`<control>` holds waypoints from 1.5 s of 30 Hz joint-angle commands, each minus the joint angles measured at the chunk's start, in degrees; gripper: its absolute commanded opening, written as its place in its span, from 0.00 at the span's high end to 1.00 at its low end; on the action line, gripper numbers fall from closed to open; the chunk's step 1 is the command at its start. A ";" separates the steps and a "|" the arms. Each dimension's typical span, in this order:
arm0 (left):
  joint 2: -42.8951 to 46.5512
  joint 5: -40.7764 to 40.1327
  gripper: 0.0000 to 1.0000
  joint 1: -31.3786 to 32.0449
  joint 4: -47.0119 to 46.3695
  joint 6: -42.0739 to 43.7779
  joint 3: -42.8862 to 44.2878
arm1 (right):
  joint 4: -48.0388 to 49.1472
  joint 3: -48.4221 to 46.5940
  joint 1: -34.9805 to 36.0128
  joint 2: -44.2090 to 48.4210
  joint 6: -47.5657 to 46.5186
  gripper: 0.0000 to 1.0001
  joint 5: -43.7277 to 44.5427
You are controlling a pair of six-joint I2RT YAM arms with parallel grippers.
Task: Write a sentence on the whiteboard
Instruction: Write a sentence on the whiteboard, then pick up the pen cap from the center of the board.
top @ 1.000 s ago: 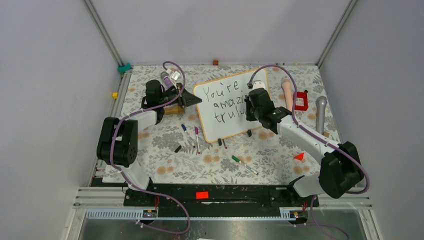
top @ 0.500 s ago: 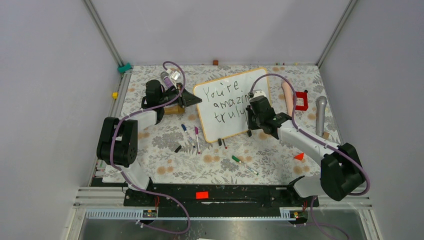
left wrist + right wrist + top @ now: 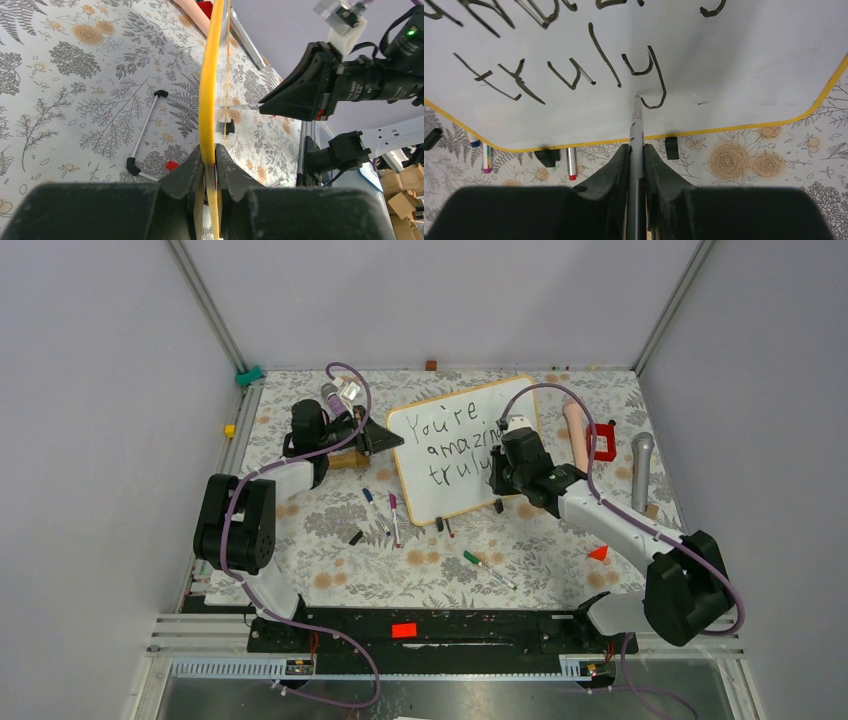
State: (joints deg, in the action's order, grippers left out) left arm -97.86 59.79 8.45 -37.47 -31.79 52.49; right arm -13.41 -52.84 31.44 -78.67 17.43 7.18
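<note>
R gripper (image 3: 636,150) is pinching a marker (image 3: 637,125), fingers pressed tight on its barrel, w/ the tip pointing to 12 o'clock in the right wrist view and meeting the whiteboard (image 3: 749,60) right beside the "y" tail. L gripper (image 3: 210,152) is clamping the board's orange-yellow frame (image 3: 212,75), jaws squeezed on the thin edge, so the board is standing tilted up off the floral table (image 3: 560,540). Vs. a sec ago, we're seeing the R gripper (image 3: 505,468) sitting lower in the top view: it was covering the end of the middle line, and now more of that line is showing and the "y" of "truly" is reading complete w/ its tail. L arm and board are looking unchanged. In the top view the whiteboard (image 3: 460,490) is lying btwn both grippers, L gripper (image 3: 385,440) at its 9 o'clock edge, R gripper over its 3 o'clock half. The sentence (image 3: 455,445) is running in three lines, the last one ending just at 9 o'clock of the R gripper.
</note>
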 commanded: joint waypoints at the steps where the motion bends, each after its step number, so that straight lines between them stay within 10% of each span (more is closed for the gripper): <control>1: 1.26 0.27 0.84 -0.06 -4.22 1.98 0.42 | 1.09 -1.75 -0.41 5.85 -0.07 1.00 -0.46; 15: 8.53 -3.25 0.27 -6.42 -10.08 -5.64 -3.75 | -7.48 -7.57 -0.41 13.93 -5.98 1.00 1.57; 29: 32.71 -30.44 0.23 -4.49 58.08 9.90 -6.12 | -9.18 -14.65 -0.41 13.47 -6.00 1.00 -0.58; 35: 41.85 -29.89 0.29 -4.28 56.45 9.12 -15.39 | -10.16 -15.37 -0.42 14.43 -7.53 1.00 0.46; 37: 44.32 -26.34 0.02 -4.31 52.65 7.10 -18.25 | -10.09 -15.59 -0.42 14.37 -7.22 1.00 0.38; 39: 46.49 -23.20 0.01 -4.32 52.12 6.67 -19.61 | -10.05 -16.24 -0.43 13.88 -7.02 1.00 0.06; 45: 58.78 -40.70 0.01 -0.89 64.65 2.49 -21.55 | -9.82 -16.84 -0.42 13.67 -5.20 1.00 -0.29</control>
State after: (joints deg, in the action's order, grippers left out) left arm -46.78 31.70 4.25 20.14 -25.76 31.24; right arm -24.14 -67.07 31.38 -65.71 11.05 7.38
